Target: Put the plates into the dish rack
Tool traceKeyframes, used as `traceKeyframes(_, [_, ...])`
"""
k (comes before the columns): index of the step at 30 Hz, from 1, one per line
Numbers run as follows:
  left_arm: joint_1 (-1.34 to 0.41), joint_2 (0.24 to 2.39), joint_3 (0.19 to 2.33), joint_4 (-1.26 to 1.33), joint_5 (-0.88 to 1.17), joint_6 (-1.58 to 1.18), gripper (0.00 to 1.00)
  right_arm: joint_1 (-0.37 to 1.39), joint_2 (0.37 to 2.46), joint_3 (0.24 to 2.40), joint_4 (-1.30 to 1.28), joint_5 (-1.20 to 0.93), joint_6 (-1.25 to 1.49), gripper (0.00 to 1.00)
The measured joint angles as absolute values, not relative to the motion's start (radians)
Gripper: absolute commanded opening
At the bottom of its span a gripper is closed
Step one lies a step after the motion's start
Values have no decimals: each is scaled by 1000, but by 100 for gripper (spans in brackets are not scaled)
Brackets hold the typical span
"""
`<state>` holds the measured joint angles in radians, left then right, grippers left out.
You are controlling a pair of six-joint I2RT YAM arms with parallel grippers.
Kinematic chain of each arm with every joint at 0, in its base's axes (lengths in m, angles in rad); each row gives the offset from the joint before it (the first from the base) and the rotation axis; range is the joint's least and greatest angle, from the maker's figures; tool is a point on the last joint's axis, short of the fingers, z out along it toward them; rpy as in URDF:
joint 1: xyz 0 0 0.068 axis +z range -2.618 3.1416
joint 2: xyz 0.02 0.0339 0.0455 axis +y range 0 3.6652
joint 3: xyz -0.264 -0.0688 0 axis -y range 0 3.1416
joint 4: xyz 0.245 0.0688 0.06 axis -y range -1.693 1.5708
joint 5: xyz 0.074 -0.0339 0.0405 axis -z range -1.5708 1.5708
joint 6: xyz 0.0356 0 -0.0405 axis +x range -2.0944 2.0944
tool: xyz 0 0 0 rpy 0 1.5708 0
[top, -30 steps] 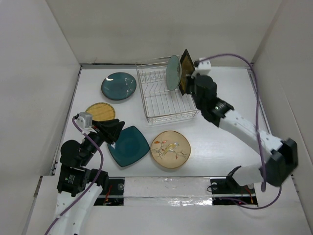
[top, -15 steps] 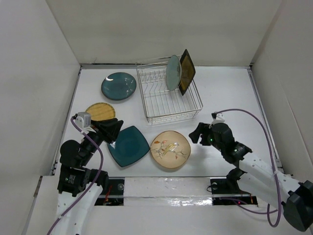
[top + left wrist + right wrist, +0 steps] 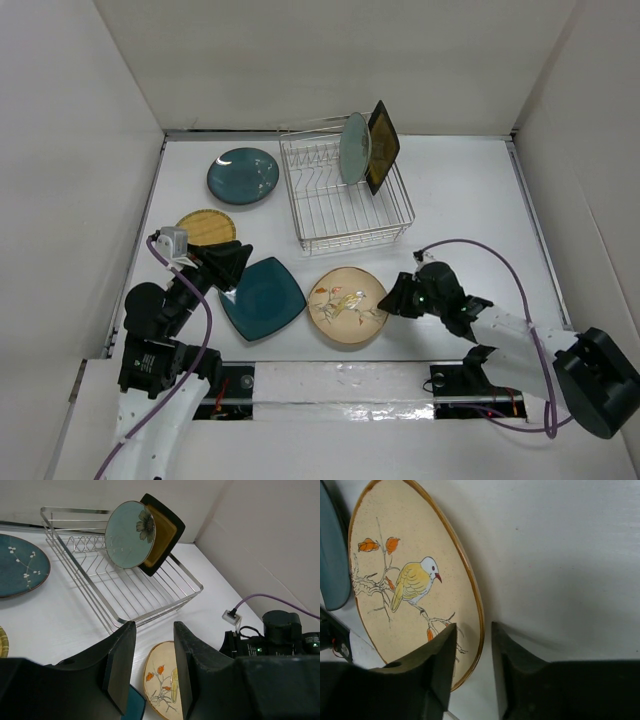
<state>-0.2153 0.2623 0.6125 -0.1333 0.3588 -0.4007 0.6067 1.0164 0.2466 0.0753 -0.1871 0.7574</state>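
The dish rack holds the pale green plate and the black-rimmed amber square plate upright. The dark teal round plate, yellow woven plate, dark teal rounded-square plate and beige bird plate lie flat on the table. My right gripper is open and low at the bird plate's right edge. In the right wrist view its jaws straddle the rim of the bird plate. My left gripper is open and empty over the rounded-square plate's left corner.
White walls enclose the table on the left, back and right. The left wrist view shows the rack, the bird plate and my right arm beyond it. The right arm's purple cable loops above the table.
My right gripper has left the amber square plate standing in the rack, swung down toward the front and come in low at the bird plate's right rim. The left arm has not moved.
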Motion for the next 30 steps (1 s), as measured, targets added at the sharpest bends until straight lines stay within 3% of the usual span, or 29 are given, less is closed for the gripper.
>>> traceKeyframes(2, [-215, 262, 612, -133, 359, -401, 33, 596, 1057, 231, 126, -208, 774, 26])
traceKeyframes(5, [-215, 259, 612, -133, 359, -401, 33, 571, 1124, 221, 212, -239, 799, 21])
traceKeyframes(8, [-215, 256, 612, -133, 359, -401, 33, 554, 1139, 214, 249, -257, 828, 1])
traceKeyframes(9, [-215, 256, 612, -133, 359, -401, 33, 551, 1128, 212, 252, -264, 842, 0])
traceKeyframes(14, [-215, 254, 612, -132, 360, -401, 33, 554, 920, 213, 117, -212, 840, 0])
traceKeyframes(20, [-215, 255, 612, -133, 362, -401, 33, 589, 565, 360, -337, -48, 755, 0])
traceKeyframes(24, [-214, 255, 612, -133, 363, -401, 33, 623, 579, 598, -474, -20, 686, 0])
traceKeyframes(30, [-214, 255, 612, -133, 362, -401, 33, 671, 780, 883, -388, 39, 596, 0])
